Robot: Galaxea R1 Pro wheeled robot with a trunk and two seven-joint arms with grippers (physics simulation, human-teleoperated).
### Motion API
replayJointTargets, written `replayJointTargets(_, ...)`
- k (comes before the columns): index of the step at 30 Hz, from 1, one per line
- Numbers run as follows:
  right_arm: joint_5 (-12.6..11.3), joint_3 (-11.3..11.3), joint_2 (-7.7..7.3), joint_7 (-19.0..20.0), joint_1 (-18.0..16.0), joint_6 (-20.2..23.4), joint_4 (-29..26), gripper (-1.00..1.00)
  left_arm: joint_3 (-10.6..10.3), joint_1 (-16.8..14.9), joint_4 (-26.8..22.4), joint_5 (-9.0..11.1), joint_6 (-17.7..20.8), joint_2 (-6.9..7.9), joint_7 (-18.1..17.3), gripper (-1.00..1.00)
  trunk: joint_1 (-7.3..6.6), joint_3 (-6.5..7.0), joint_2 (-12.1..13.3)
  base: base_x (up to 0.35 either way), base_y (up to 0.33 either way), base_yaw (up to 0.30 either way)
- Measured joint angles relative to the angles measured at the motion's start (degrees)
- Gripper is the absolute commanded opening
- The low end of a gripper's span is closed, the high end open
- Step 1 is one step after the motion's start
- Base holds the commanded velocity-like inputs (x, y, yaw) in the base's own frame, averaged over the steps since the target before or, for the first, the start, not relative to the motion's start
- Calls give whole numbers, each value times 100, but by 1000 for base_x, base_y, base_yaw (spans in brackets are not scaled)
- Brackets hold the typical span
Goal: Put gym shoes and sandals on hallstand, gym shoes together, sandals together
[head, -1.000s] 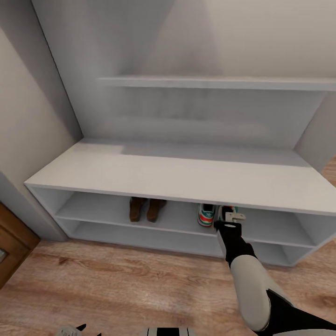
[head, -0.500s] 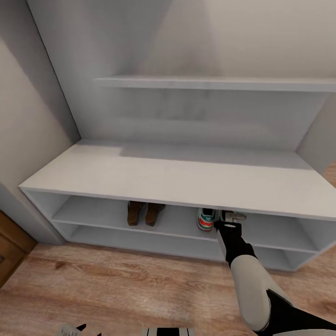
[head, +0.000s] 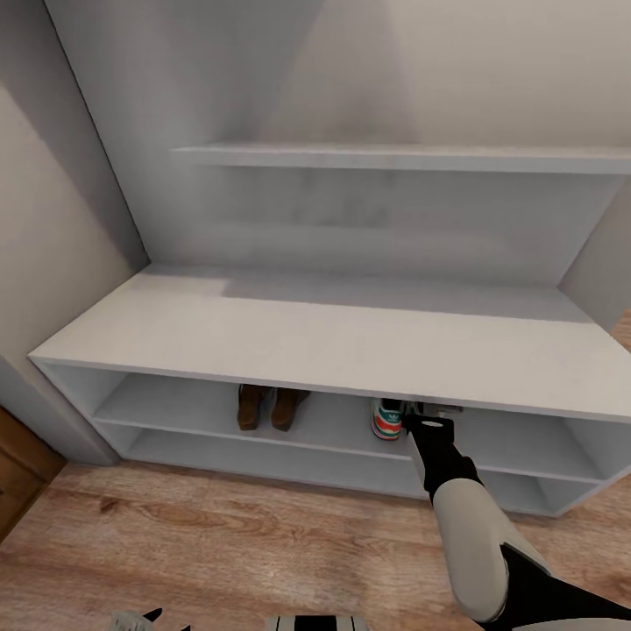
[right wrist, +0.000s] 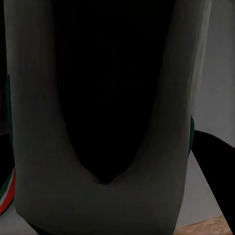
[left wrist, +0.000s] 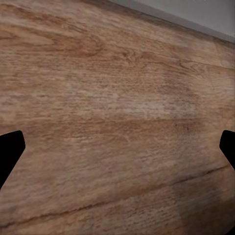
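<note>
The hallstand (head: pixel 333 342) stands right in front of me. On its upper open shelf the two brown sandals (head: pixel 272 407) lie side by side. One gym shoe (head: pixel 386 419) rests to their right, heel toward me. My right gripper (head: pixel 436 410) reaches under the bench top just right of that shoe, its fingertips hidden by the bench edge. The right wrist view looks into the dark opening of the other gym shoe (right wrist: pixel 107 205), whose white collar spans the gap up to a black finger (right wrist: pixel 215 166). My left gripper (left wrist: pixel 117 152) hangs open above the corridor floor (left wrist: pixel 117 98).
A long wall shelf (head: pixel 394 158) juts out above the bench. The lower open shelf (head: pixel 263 451) holds nothing visible. A brown wooden panel (head: pixel 17 464) stands at the far left. Bare floor (head: pixel 219 543) lies between me and the rack.
The camera has shifted, so the rack sits lower and further left in the picture. The bench edge now hides more of my right gripper and the shoes.
</note>
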Motion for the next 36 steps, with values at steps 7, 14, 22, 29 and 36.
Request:
replayJointTargets(7, 2, 0, 0, 0, 0, 0, -2, -100, 0, 0, 0, 1, 0, 0, 0, 100, 0, 0, 0, 0, 0, 0)
replayJointTargets(14, 8, 0, 0, -1, 0, 0, -23, 100, 0, 0, 0, 0, 0, 0, 0, 100, 0, 0, 0, -2, 0, 0)
replayJointTargets(22, 11, 1, 0, -1, 0, 0, -35, 100, 6, 0, 0, 1, -5, 0, 0, 100, 3, 0, 0, -217, 0, 0)
replayJointTargets(29, 11, 0, 0, -1, 0, 0, -28, 100, 9, 0, 0, 5, -7, 0, 0, 100, 4, 0, 0, -328, 0, 0)
replayJointTargets(36, 11, 0, 0, -1, 0, 0, -21, 100, 9, 0, 0, 6, -4, 0, 0, 100, 4, 0, 0, -336, 0, 0)
